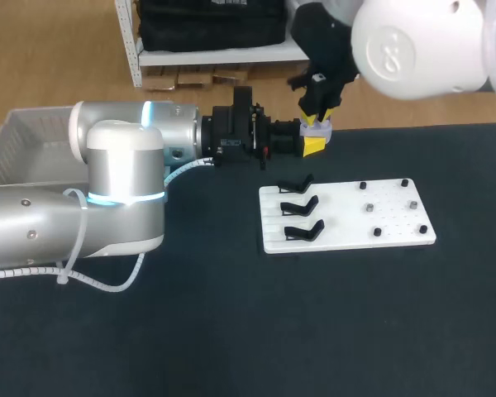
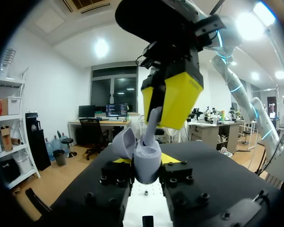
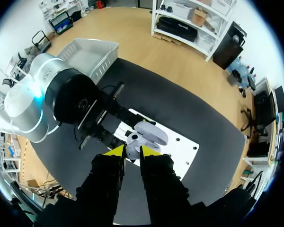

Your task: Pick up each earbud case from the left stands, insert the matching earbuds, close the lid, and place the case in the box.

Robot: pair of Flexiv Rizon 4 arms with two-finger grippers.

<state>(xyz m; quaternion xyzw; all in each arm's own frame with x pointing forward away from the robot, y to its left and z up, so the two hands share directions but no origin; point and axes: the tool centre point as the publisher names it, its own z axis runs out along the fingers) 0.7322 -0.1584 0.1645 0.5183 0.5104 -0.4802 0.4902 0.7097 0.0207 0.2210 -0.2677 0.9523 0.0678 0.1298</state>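
Note:
A lavender earbud case (image 1: 319, 129) hangs in the air behind the white stand board (image 1: 397, 222), its lid (image 2: 124, 142) swung open. My left gripper (image 1: 312, 144) comes in level from the left and is shut on the case body (image 2: 146, 165). From above, my right gripper (image 1: 314, 121) points straight down over the open case (image 3: 151, 135). Its yellow fingers (image 2: 175, 97) pinch a lavender earbud (image 2: 153, 124) whose lower end is in the case. In the right wrist view the earbud (image 3: 131, 138) shows just ahead of that gripper's (image 3: 130, 150) tips.
Three black stands (image 1: 302, 207) sit bare on the board's left half, with small pegs (image 1: 370, 208) on its right half. A white mesh basket (image 1: 21, 136) stands at the table's far left, also seen as the basket (image 3: 92, 54) behind my left arm.

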